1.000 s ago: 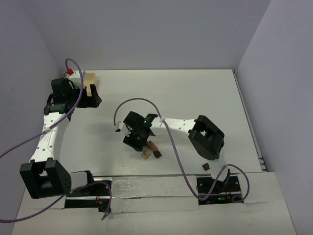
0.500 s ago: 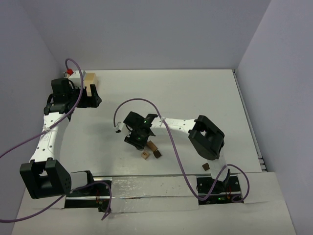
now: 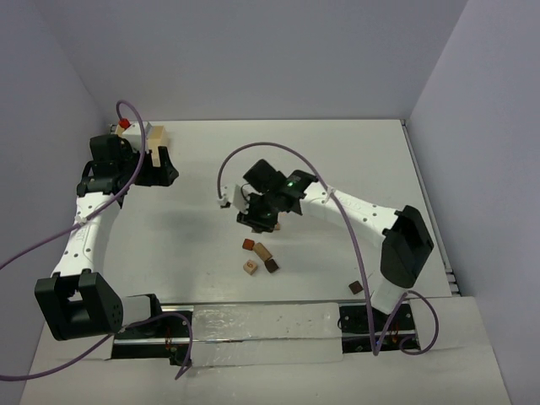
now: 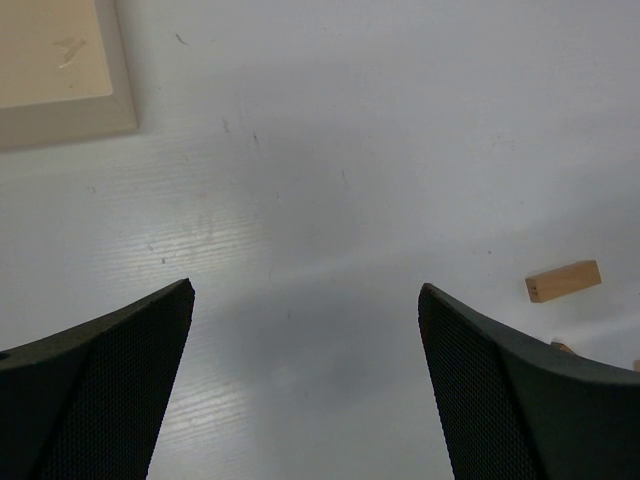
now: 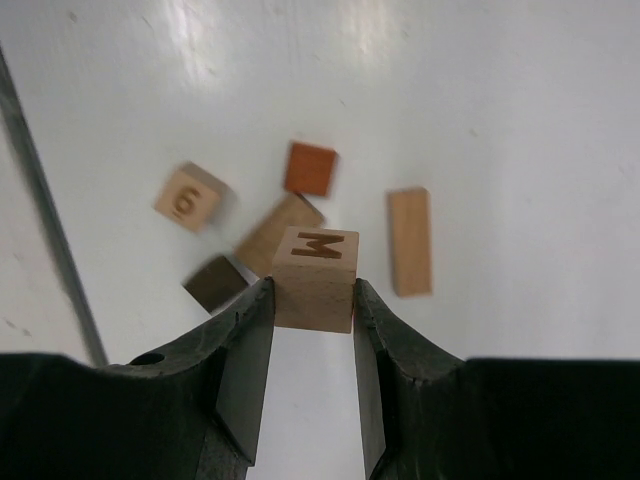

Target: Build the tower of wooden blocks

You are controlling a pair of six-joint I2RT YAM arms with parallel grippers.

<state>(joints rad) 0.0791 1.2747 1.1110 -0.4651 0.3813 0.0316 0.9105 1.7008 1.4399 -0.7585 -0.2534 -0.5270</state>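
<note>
My right gripper [image 5: 313,288] is shut on a light tan cube marked "M" [image 5: 316,262] and holds it above the table, over the loose wood blocks. Below it lie a tan cube marked "6" [image 5: 187,196], a reddish-brown block [image 5: 310,168], a tan bar [image 5: 410,241], a brownish bar [image 5: 280,232] and a dark brown block [image 5: 216,283]. In the top view this gripper [image 3: 257,223] hangs just behind the cluster [image 3: 260,256]. No stacked tower shows. My left gripper [image 4: 306,288] is open and empty at the far left [image 3: 160,173].
A pale square wooden box [image 3: 156,135] sits at the back left, also in the left wrist view [image 4: 60,60]. A lone dark brown block [image 3: 355,288] lies near the right arm's base. A metal rail [image 3: 253,321] runs along the near edge.
My right arm has risen and moved back and to the right, away from the block cluster, with the "M" cube in it. The reddish-brown block now shows. The left arm has not moved.
</note>
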